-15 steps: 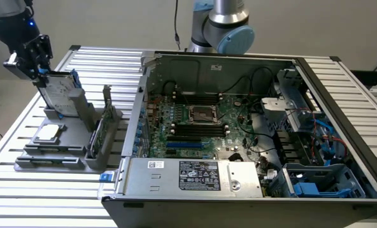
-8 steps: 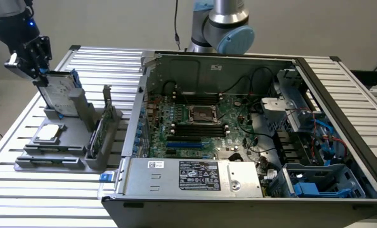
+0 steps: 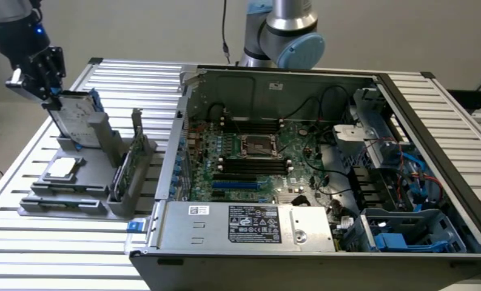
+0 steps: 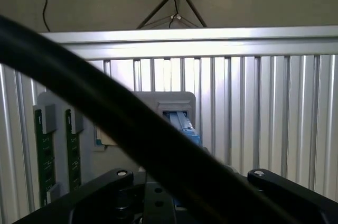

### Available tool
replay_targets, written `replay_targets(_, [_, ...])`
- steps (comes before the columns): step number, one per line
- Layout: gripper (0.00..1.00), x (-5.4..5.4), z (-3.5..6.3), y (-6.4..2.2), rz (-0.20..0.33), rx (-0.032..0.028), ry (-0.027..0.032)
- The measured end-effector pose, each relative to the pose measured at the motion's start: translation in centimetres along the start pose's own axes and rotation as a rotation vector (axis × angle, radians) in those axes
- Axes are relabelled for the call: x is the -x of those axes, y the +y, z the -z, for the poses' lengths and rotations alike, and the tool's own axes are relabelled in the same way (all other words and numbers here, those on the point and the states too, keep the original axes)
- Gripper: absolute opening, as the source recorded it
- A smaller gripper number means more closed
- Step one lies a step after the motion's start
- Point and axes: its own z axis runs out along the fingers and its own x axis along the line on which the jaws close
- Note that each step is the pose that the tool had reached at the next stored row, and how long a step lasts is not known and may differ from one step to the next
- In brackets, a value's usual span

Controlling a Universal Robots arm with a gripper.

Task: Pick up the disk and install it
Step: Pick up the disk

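Exterior view: the fingers [image 3: 44,91] straddle the top edge of the silver-grey, blue-railed rectangular disk [image 3: 75,121]. It stands upright below them in a grey plastic holder [image 3: 78,203], its top edge exposed for grasping. Whether they grip it I cannot tell.

Wrist view: the disk [image 4: 183,123] lies straight ahead of them, partly behind a thick black cable [image 4: 105,113].

Disk [image 4: 185,126] largely behind blurred black cable [image 4: 79,86]; arm [image 3: 14,33] partly off-frame

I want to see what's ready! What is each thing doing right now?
disk, standing on edge in the grey stand, not installed
pincer, at the disk's top edge
small silver processor chip, lying flat on the stand
green card, standing on edge in the stand
computer case, open, cover off
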Motion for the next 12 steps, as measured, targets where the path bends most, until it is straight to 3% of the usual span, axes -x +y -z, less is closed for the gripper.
replay_targets(12, [0.33,-0.09,0.0,0.02,0.0,0.0001,-0.0021])
